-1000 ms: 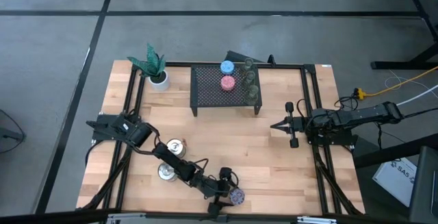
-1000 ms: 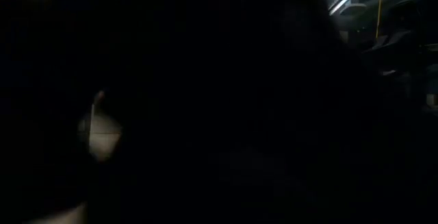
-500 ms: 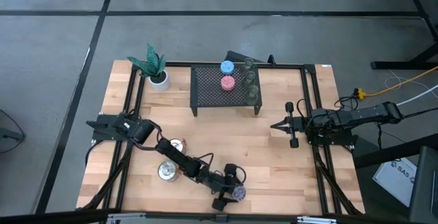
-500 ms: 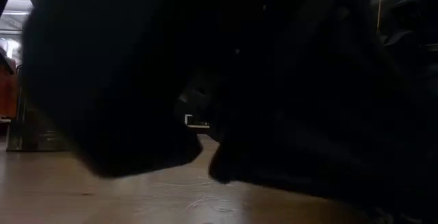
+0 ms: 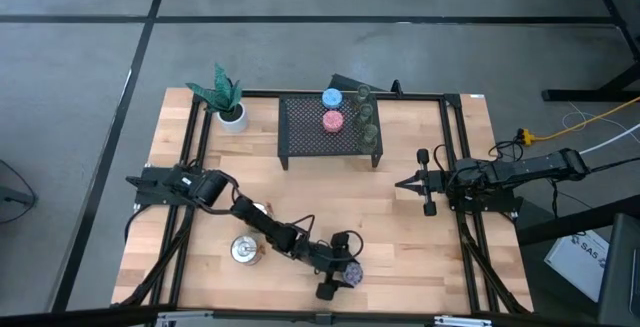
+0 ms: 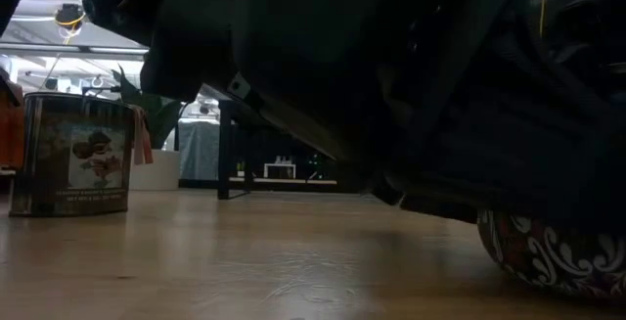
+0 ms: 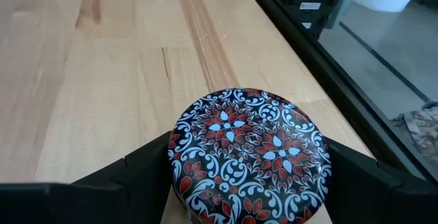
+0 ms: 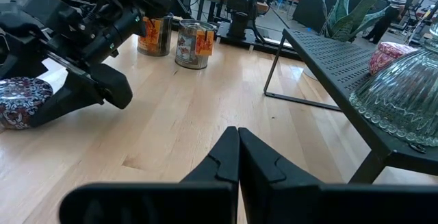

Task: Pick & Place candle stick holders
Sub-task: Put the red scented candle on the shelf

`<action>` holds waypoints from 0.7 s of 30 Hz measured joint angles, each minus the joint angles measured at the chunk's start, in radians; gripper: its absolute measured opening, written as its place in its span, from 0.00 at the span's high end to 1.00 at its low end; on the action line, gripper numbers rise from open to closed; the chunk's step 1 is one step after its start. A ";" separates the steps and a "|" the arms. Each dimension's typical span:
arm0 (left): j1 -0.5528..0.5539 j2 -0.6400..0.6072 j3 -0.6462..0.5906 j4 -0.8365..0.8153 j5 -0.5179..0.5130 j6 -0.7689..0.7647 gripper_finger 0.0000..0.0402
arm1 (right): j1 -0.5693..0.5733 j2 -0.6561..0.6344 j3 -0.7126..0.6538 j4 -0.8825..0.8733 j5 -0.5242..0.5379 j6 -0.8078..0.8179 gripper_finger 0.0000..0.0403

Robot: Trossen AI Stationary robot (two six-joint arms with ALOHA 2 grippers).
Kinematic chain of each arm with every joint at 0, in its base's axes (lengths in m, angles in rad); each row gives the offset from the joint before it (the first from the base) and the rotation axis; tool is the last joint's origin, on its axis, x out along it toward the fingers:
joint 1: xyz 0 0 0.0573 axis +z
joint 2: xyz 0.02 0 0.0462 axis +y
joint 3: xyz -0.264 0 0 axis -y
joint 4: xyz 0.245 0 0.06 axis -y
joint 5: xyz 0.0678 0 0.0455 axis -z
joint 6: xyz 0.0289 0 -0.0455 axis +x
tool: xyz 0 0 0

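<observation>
A purple patterned candle stick holder (image 5: 352,277) stands on its base near the table's front edge, its round top filling the left wrist view (image 7: 250,152). My left gripper (image 5: 344,267) is shut on it. Two silvery holders with orange marks (image 5: 243,251) (image 5: 259,209) stand by the left arm. Blue (image 5: 332,97), pink (image 5: 332,120) and olive-green glassy holders (image 5: 367,114) sit on the black mesh rack (image 5: 305,132). My right gripper (image 5: 402,183) waits shut at the right, holding nothing. My left gripper has the purple holder's round side wall between its two fingers, one finger (image 7: 147,159) at each side, just below the patterned top (image 7: 179,157). The fingers come slanting down from the table's left. The holder stays upright, its bottom (image 6: 548,261) on the table.
A white pot with a green plant (image 5: 229,107) stands at the far left corner. Black frame rails (image 5: 450,147) run along the table's sides. Bare wood (image 5: 340,202) lies between the rack and the left gripper.
My left gripper has gone away from the table's front edge and slightly right, together with the purple holder. The arm has drawn away from the low camera, so one silvery holder and the purple holder now show there.
</observation>
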 joint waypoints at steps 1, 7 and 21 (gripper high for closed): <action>0.000 0.000 0.000 0.000 0.000 0.000 0.27 | 0.000 0.000 0.000 0.000 0.000 0.000 0.99; 0.004 0.000 0.000 0.007 -0.017 -0.005 0.27 | 0.000 0.000 0.000 0.000 0.000 0.000 0.99; 0.025 -0.005 0.000 0.019 -0.035 -0.074 0.27 | 0.000 0.000 0.000 0.000 0.000 0.000 0.99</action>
